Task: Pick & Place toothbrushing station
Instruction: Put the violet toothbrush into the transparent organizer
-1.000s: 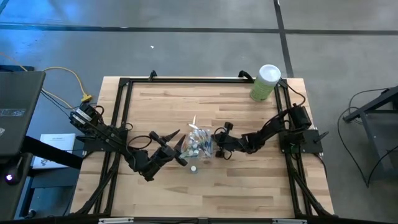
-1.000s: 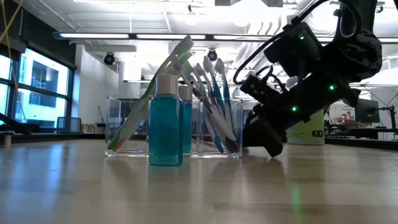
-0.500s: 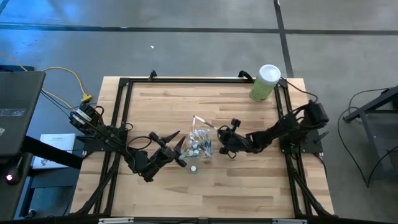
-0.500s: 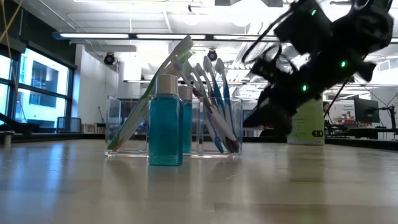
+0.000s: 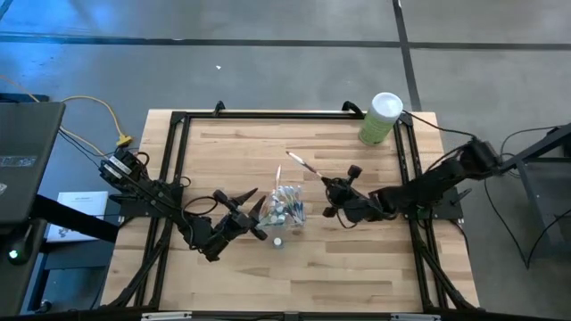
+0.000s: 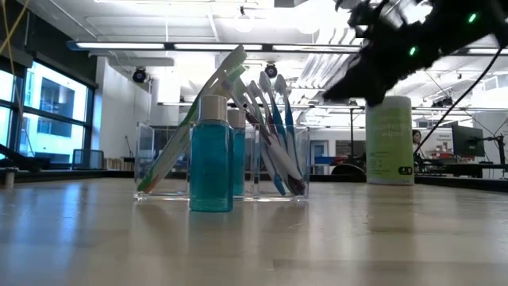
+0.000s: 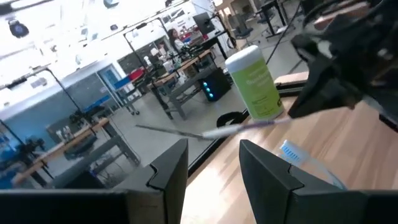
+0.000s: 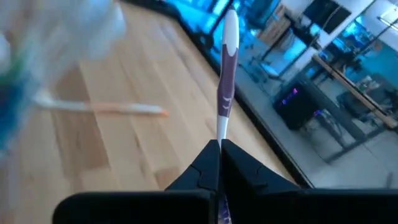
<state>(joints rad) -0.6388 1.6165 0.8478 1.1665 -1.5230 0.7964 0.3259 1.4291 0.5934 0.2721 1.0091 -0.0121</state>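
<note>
The right claw is clamped on a purple-and-white toothbrush, raised just right of the clear holder; the left claw waits spread open beside it. The thin handle could twist loose in that narrow pinch, or clip the bristling toothbrushes. The holder stands mid-table, packed and leaning.

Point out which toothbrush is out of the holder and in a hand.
The purple-handled toothbrush, pinched by its end in the right hand and lifted clear. The other toothbrushes lean in the clear holder.
</note>
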